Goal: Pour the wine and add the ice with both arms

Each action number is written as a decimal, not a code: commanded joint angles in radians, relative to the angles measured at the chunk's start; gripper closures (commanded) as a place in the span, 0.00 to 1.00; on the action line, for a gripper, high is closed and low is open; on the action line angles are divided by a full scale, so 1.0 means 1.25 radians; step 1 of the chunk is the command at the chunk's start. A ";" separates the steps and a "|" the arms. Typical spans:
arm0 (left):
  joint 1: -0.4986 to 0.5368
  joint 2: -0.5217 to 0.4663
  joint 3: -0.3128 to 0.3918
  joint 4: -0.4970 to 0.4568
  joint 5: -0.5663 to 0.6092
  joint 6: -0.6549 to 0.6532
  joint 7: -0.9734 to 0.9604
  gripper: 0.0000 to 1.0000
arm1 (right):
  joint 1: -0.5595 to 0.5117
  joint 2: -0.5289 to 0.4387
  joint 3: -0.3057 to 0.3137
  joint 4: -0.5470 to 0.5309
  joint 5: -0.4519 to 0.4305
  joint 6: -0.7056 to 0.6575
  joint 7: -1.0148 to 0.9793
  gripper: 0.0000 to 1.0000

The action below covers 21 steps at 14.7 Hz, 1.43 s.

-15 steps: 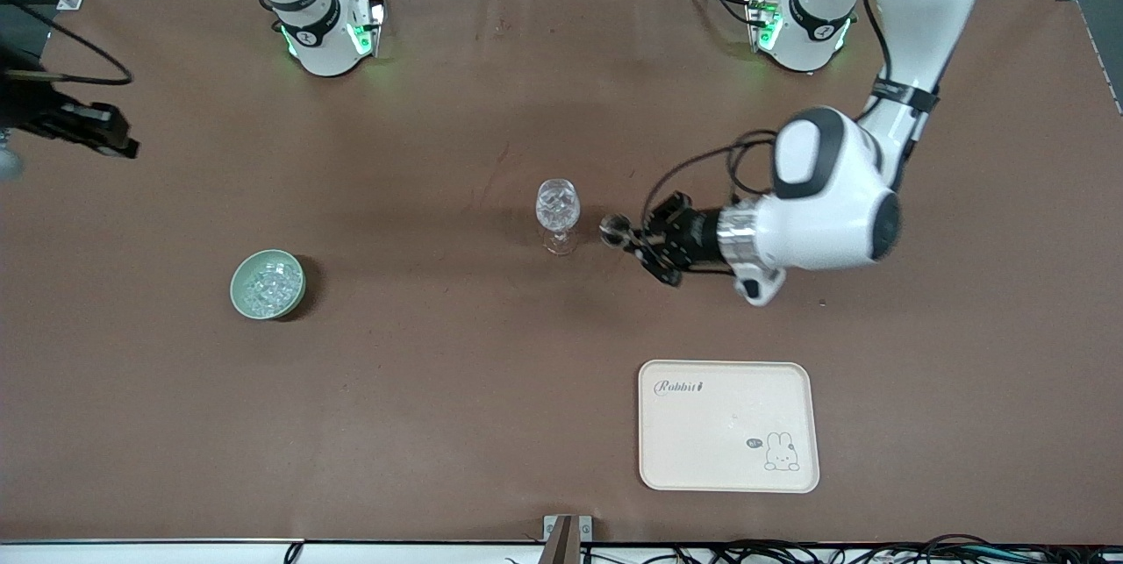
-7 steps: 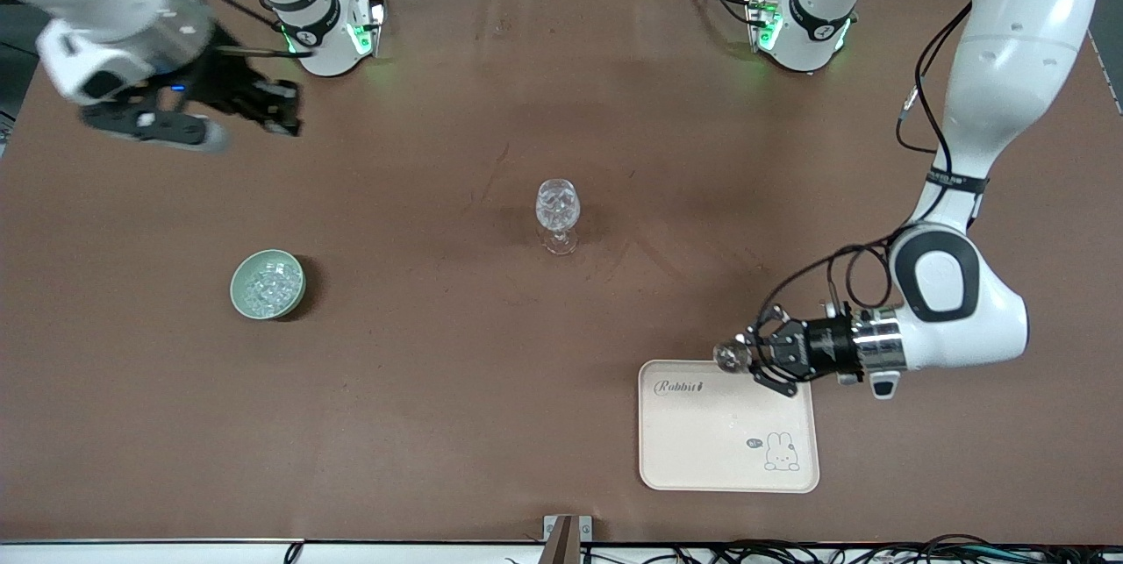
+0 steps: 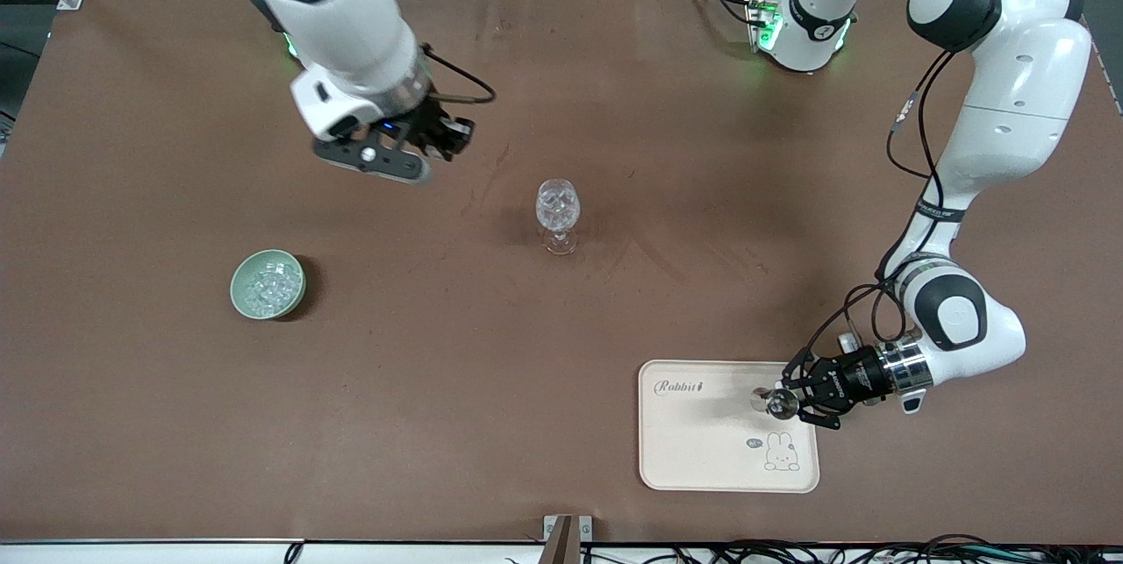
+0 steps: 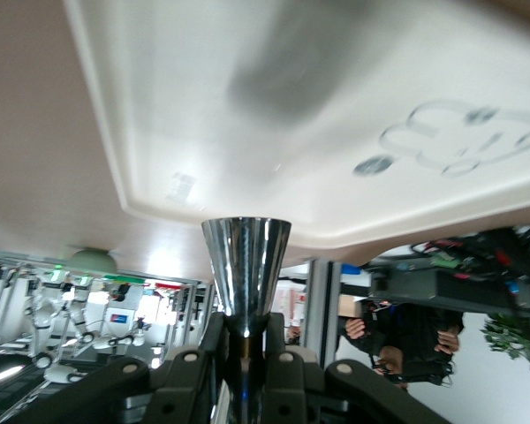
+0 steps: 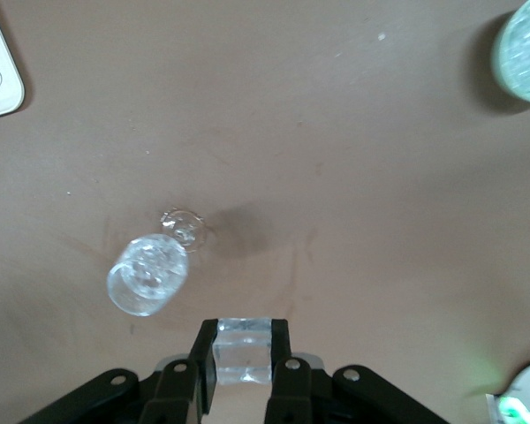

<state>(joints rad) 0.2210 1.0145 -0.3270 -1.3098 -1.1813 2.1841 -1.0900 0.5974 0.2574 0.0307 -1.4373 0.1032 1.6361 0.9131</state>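
At upper left, an ice cube [image 5: 242,352] was clamped in the right gripper [image 3: 436,136]; at lower right, a steel jigger [image 4: 245,272] was gripped by the left gripper [image 3: 800,400] over the tray [image 3: 702,459].

Stemmed clear wine glass [image 3: 557,215]: one
Pale green bowl [image 3: 239,286] of ice: one
Cream rabbit-print tray [image 3: 702,450]: one
Shiny metal jigger [image 3: 777,403]: one

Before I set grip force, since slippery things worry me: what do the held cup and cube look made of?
The cup in the left gripper looks like polished metal, mirror-bright with reflections. The cube in the right gripper looks like ice or clear acrylic, colourless and see-through.
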 commanded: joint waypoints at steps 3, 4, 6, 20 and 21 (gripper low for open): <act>0.001 0.055 -0.003 0.038 -0.055 0.011 0.059 0.99 | 0.086 0.115 -0.001 0.013 0.000 0.097 0.130 1.00; 0.001 0.067 -0.003 0.039 -0.055 0.011 0.079 0.99 | 0.096 0.134 -0.001 0.013 0.000 0.123 0.149 1.00; 0.001 0.078 -0.003 0.038 -0.072 0.011 0.106 0.99 | 0.114 0.162 -0.001 0.015 -0.002 0.171 0.187 1.00; 0.042 -0.004 0.003 0.013 0.154 -0.041 0.103 0.00 | 0.137 0.202 -0.001 0.013 0.001 0.202 0.210 0.92; 0.057 -0.005 0.003 0.013 0.240 -0.072 0.110 0.00 | 0.137 0.203 -0.001 0.013 0.001 0.203 0.210 0.89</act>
<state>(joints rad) 0.2668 1.0454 -0.3226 -1.2670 -1.0137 2.1494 -0.9645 0.7643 0.5059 0.0312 -1.4328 0.1027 1.8895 1.1571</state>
